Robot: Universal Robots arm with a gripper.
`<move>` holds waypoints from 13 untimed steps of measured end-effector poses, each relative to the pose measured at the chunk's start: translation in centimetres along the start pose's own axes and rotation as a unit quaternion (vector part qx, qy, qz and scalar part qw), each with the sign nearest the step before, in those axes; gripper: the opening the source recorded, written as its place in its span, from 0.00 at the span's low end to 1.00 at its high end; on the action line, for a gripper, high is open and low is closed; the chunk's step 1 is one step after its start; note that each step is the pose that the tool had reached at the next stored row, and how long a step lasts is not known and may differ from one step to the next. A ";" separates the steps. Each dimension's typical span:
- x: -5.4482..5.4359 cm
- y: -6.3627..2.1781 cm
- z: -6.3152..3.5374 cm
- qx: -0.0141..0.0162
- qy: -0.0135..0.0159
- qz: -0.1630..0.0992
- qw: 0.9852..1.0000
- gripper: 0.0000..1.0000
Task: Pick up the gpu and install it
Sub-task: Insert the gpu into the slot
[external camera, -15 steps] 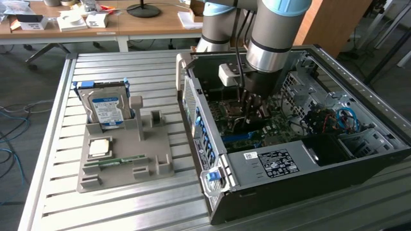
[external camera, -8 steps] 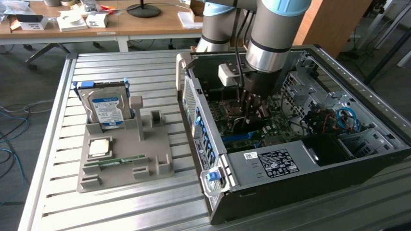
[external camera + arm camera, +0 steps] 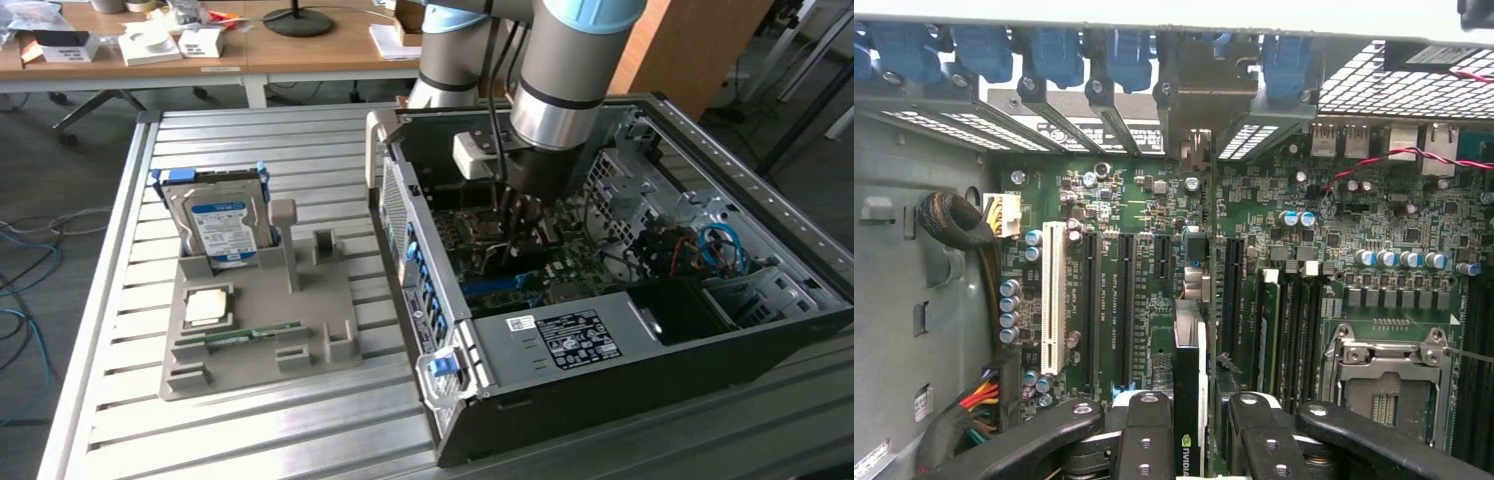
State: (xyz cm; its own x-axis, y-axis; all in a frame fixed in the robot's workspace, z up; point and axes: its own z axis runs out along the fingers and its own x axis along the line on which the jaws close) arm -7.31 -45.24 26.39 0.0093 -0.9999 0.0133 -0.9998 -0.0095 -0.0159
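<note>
Black gripper (image 3: 1190, 428) clamped on the gpu (image 3: 1187, 375), card edge-on inside the open PC case (image 3: 561, 340), just over the green motherboard (image 3: 1334, 215), beside its black expansion slots (image 3: 1126, 300); seating unclear.

The gpu (image 3: 1189, 395) edge bears an NVIDIA logo.
</note>
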 end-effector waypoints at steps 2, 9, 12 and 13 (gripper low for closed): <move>0.0 0.00 0.00 0.000 0.000 0.000 1.000 0.26; 0.0 0.03 0.00 0.000 0.000 0.000 1.000 0.26; 0.0 0.03 0.00 0.000 0.000 0.000 1.000 0.26; 0.0 0.04 0.00 0.000 0.000 0.000 1.000 0.26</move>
State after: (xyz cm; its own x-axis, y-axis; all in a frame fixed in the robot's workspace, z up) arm -7.35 -45.23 26.38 0.0092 -0.9999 0.0132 -0.9998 -0.0094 -0.0159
